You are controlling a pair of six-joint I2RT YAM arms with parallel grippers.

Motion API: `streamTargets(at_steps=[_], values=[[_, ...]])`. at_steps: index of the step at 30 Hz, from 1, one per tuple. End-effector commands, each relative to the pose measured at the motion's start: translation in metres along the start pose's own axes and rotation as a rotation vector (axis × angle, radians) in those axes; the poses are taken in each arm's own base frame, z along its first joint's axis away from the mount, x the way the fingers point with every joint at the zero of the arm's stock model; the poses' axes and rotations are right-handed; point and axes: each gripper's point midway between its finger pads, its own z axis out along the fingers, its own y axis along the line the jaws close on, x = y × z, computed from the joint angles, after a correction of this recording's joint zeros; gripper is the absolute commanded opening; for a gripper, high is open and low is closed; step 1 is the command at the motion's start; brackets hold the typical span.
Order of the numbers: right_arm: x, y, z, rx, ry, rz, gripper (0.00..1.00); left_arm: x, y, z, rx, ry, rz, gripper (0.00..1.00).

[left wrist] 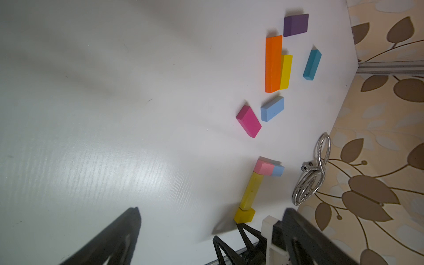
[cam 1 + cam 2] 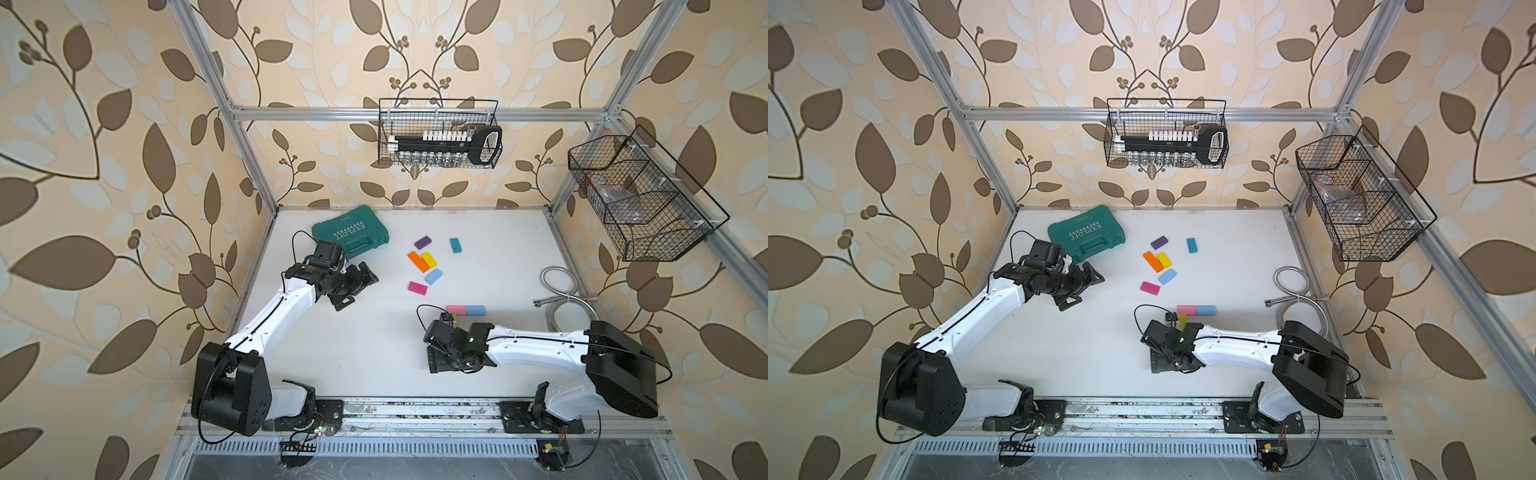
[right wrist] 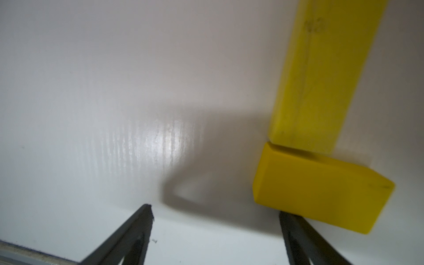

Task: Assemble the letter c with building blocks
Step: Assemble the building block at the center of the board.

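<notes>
Okay, right gripper (image 3: 215, 210) sits lower centre-right in both top views, jaws wide apart with nothing between them. One finger is at the edge of the short yellow block (image 3: 321, 190); cannot tell if it touches. That block butts the long yellow block (image 3: 321, 75), which meets the pink block (image 2: 456, 309). The pink block lies end to end with the light blue block (image 2: 475, 310). Left gripper (image 2: 359, 291), mid-left, is fully spread and empty. Farther back at centre are the magenta block (image 2: 417, 288) and the loose light blue block (image 2: 433, 276). The orange block (image 2: 417, 262) touches the loose yellow block (image 2: 429, 260). The purple block (image 2: 422, 242) and teal block (image 2: 456, 245) lie apart. Green case (image 2: 350, 233) is at the table's far left.
</notes>
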Motion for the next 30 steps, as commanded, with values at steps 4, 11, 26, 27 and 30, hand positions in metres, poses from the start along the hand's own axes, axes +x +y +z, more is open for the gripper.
streamTargets(at_steps=[4, 11, 26, 27, 30], values=[[-0.002, -0.001, 0.003, 0.018, 0.003, -0.009, 0.86, -0.005, -0.013, -0.006, 0.027, -0.026, 0.022, 0.99], [0.003, -0.009, 0.001, 0.024, 0.005, -0.003, 0.86, -0.005, -0.014, -0.006, 0.029, -0.025, 0.022, 0.99], [0.004, -0.016, 0.001, 0.032, 0.004, 0.007, 0.86, -0.005, -0.014, -0.005, 0.030, -0.023, 0.021, 0.99], [0.003, -0.016, 0.001, 0.032, 0.003, 0.007, 0.86, -0.005, -0.014, -0.005, 0.030, -0.024, 0.021, 0.99], [0.002, -0.016, 0.001, 0.033, 0.003, 0.009, 0.86, -0.005, -0.014, -0.005, 0.030, -0.024, 0.021, 0.99]])
